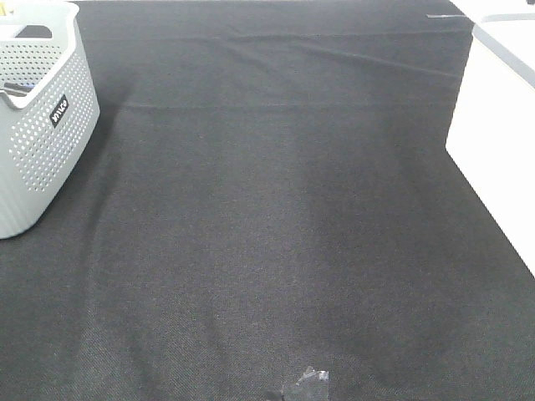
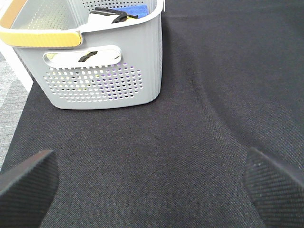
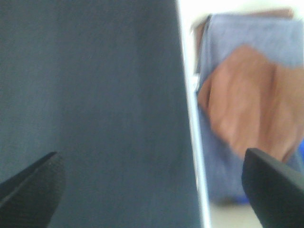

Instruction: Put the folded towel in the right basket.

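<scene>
No folded towel lies on the black cloth table (image 1: 276, 234) in the exterior high view. In the right wrist view a blurred blue-grey cloth (image 3: 247, 33) with a brown cloth (image 3: 242, 95) on it shows beyond a white edge (image 3: 190, 118); I cannot tell if it is the towel. A white container (image 1: 501, 117) stands at the table's right edge. My left gripper (image 2: 152, 185) is open and empty over the cloth, short of the grey basket (image 2: 104, 71). My right gripper (image 3: 152, 190) is open and empty. Neither gripper shows in the exterior high view.
The grey perforated basket (image 1: 42, 117) stands at the far left; it has a yellow handle (image 2: 42, 38) and holds a blue item (image 2: 135, 10) and dark items. A scrap of grey tape (image 1: 308, 384) lies at the table's front edge.
</scene>
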You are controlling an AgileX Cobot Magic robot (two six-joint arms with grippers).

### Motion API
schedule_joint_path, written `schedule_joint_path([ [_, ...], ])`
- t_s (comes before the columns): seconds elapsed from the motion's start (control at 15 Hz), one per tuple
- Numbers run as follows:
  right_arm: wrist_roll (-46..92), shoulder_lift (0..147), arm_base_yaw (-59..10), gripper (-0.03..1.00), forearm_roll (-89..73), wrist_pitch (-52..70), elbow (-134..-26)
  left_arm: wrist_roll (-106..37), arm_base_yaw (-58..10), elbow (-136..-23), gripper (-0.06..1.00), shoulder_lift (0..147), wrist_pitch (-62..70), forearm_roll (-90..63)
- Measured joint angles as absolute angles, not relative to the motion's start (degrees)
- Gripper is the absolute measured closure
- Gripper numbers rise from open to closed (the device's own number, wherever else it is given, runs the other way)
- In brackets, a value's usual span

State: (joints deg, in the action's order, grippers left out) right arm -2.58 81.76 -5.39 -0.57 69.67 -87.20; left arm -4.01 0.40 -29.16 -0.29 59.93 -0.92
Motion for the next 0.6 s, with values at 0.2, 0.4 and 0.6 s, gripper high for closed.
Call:
schedule_joint_path([
  [0.2, -3.61, 62.62, -6.65, -0.01, -0.46, 69.67, -67.27, -4.01, 0.4, -29.16, -0.04, -0.29, 59.93, -0.92],
  [0.4, -4.01, 42.0, -6.65, -0.01, 0.74, 66.81, -51.74, -4.01, 0.4, -29.16, -0.04, -0.29, 59.93, -0.92],
  [0.6, -4.01, 29.62, -6.65, -0.01, 2.12, 65.72, -43.37, -4.01, 0.4, -29.16, -0.04, -0.29, 59.93, -0.92],
])
